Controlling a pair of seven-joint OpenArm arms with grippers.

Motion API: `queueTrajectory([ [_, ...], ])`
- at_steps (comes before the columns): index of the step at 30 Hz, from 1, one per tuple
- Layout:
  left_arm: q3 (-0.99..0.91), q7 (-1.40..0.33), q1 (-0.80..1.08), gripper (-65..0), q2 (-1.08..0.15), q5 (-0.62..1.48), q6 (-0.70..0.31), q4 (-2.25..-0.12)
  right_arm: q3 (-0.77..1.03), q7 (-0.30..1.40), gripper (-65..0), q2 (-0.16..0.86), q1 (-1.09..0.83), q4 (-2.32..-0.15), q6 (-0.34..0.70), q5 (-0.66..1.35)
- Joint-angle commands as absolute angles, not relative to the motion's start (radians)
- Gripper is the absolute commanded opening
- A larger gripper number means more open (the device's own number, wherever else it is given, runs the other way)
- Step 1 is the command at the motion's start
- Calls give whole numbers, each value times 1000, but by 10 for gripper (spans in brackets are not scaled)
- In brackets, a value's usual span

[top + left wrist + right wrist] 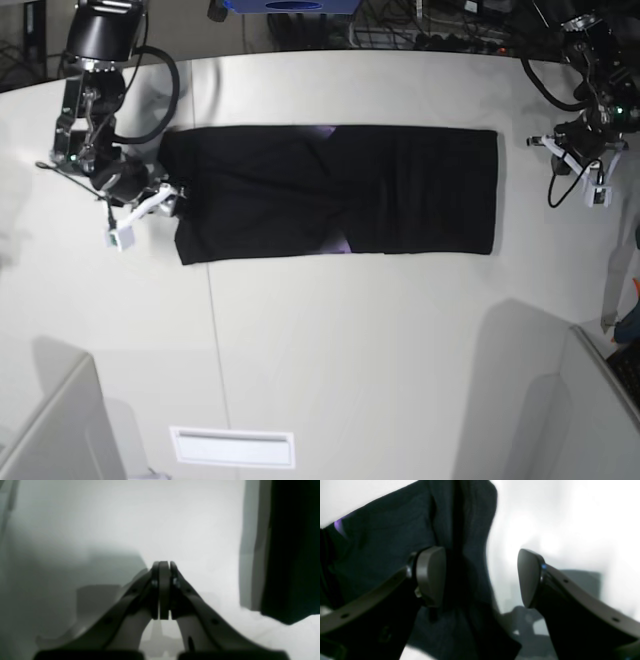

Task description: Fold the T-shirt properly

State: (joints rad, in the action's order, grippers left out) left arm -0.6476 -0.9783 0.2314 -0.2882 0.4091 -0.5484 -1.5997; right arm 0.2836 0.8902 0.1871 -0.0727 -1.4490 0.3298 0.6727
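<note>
On my left wrist feed the left gripper (164, 566) had its jaws pressed flat together with nothing between them, hanging over bare white worktop (125, 517). A dark vertical edge of the T-shirt (292, 555) filled the right margin of that view, well apart from the closed tips.

The right wrist feed told a different story: the right gripper (481, 577) had its jaws spread wide, and a bunched fold of the T-shirt (460, 530) lay between and beyond them, close against one of the pads (431, 576). I could not tell whether cloth and pad actually touched (the picture was soft). A sliver of purple showed at the far left of the fabric there, a detail the left wrist feed never gave me.

Only the base view placed everything. The T-shirt (330, 190) lay flat as a long black band across the worktop (350, 350), with small purple flecks at its middle seam. The right gripper (165, 198) sat at the band's end on that view's left; the left gripper (578, 160) stood just off the opposite end, clear of the cloth.
</note>
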Motion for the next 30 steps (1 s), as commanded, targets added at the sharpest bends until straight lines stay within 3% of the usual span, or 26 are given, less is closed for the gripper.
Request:
queueTrajectory([
  [1,-631,-955,209,-650,-302,429,-539,-1618,285,928,-234,194,-68,-1457,355,674],
  [7,-516,-955,148,-650,-297,429,-467,-1604,280,967,-239,170,-96,-1463,401,673],
  [14,-446,-955,107,-650,-277,429,-453,-1506,189,957,-252,165,-96,-1455,403,674],
  [16,-443,-954,107,-650,-277,429,-453,-1494,191,951,-327,165,-91,-1449,403,674],
  [18,-443,-917,111,-650,-277,429,-453,-1478,191,943,-455,170,-90,-1448,403,674],
  [20,-433,-875,113,-650,-277,429,-453,-1446,191,943,-624,173,-87,-1448,403,673],
  [21,-409,-865,113,-650,-277,429,-453,-1425,191,943,-650,173,-77,-1448,403,670],
  [30,-269,-825,99,-650,-220,430,-450,-1392,176,993,-650,197,-71,-1613,395,668],
])
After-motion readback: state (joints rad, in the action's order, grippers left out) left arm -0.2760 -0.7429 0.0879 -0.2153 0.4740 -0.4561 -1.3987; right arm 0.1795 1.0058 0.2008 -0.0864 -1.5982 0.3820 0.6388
